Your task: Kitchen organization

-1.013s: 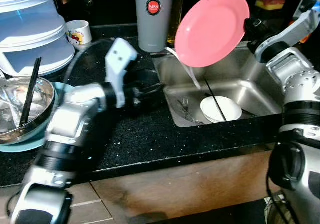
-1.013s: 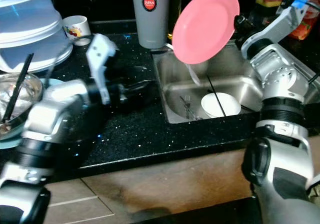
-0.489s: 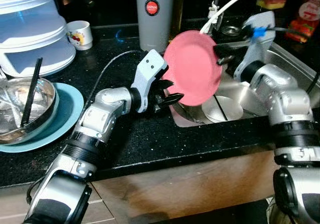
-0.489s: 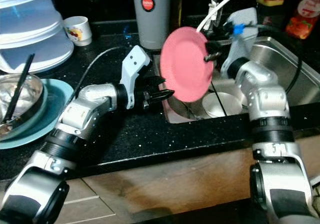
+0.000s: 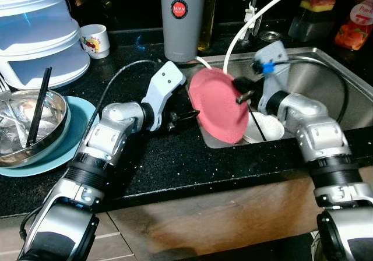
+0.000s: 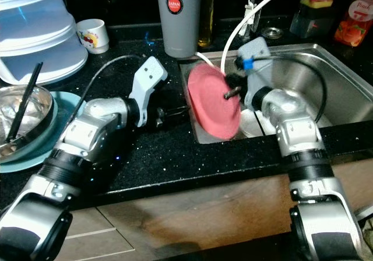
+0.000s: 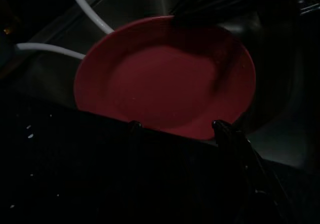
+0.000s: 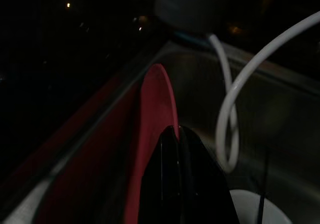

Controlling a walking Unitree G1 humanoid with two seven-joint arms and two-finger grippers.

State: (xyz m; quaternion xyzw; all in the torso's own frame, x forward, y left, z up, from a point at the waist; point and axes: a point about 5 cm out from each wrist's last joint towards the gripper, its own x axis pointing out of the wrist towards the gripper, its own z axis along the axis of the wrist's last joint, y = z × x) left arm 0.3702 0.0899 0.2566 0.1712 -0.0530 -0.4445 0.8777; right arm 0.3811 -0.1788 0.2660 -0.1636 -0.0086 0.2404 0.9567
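- Pink plate [image 5: 220,105] stands nearly on edge at the left end of the steel sink [image 5: 317,77], tilted, its lower rim down inside the basin beside the black speckled surface [image 5: 175,156].
- Right gripper [image 5: 240,92] is clamped on the plate's rim, fingers pinched tight either side of it in the right wrist view.
- Left gripper [image 5: 189,116] sits low on the surface, just beside the plate's left face; its fingers are spread, holding nothing, tips at the plate's near rim in the left wrist view.
- White bowl [image 5: 269,128] lies in the sink behind the plate.
- White hose [image 5: 256,16] arcs over the sink.
- Steel bowl [image 5: 26,121] with black chopsticks [image 5: 38,105] rests on a teal plate [image 5: 70,138], far left.
- Grey tumbler [image 5: 183,16] stands behind the sink's left corner.
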